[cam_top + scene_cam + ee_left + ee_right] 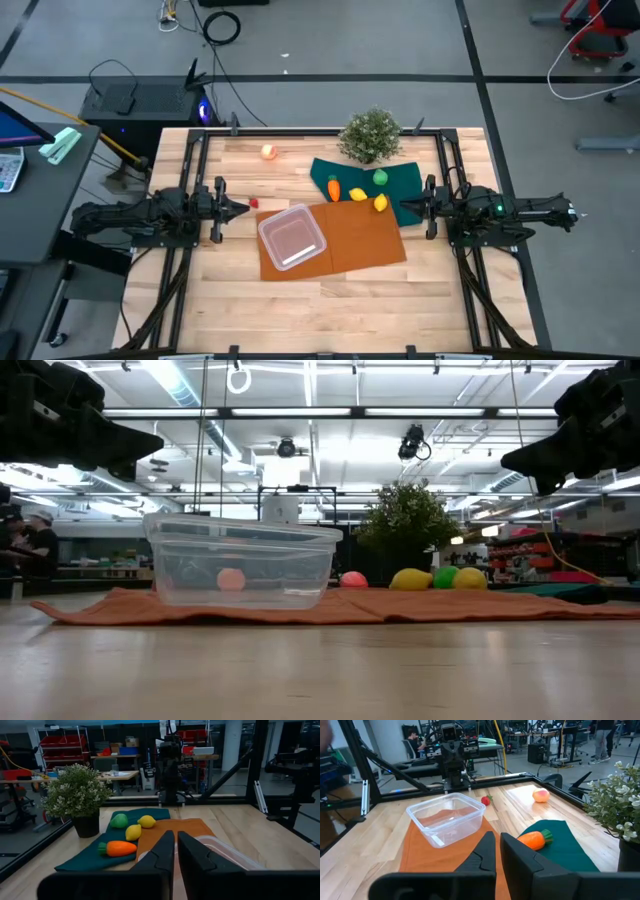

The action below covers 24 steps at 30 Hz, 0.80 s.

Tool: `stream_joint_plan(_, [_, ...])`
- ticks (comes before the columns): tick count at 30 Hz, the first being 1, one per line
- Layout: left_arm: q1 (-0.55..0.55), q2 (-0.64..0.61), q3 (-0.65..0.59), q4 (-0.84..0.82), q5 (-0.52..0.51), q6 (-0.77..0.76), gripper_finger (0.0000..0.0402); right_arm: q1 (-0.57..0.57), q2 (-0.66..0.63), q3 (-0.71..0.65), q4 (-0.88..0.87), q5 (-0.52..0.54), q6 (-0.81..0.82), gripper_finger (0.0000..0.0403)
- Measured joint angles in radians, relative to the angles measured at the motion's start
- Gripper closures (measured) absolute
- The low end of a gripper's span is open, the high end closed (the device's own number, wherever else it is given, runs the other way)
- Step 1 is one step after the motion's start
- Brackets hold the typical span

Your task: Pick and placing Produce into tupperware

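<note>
One clear tupperware (292,237) sits empty on the orange cloth (360,240), near the tabletop (240,300) middle; produce count: one carrot (333,188), two lemons (358,195) (381,203), one green ball (380,178), all but one lemon on the dark green cloth (405,180) beside one potted plant (370,135); one peach-red fruit (268,151) on bare wood near the far edge; one tiny red piece (254,203) just off the left pincer (243,209); left pincer pressed together, holding nothing, raised at left side; right pincer (405,207) pressed together, empty, raised at right side.
</note>
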Motion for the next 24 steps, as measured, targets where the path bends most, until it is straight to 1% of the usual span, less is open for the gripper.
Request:
stream_joint_plan(4, [0.000, 0.000, 0.000, 0.000, 0.000, 0.000, 0.0378, 0.000, 0.000, 0.000, 0.000, 0.000, 0.000, 0.0403])
stream_joint_plan(13, [0.000, 0.000, 0.000, 0.000, 0.000, 0.000, 0.0366, 0.000, 0.000, 0.000, 0.000, 0.000, 0.000, 0.0403])
stream_joint_plan(21, [0.000, 0.000, 0.000, 0.000, 0.000, 0.003, 0.0377, 0.000, 0.000, 0.000, 0.000, 0.000, 0.000, 0.0403])
stream_joint_plan(24, [0.000, 0.000, 0.000, 0.000, 0.000, 0.025, 0.0378, 0.000, 0.000, 0.000, 0.000, 0.000, 0.000, 0.0403])
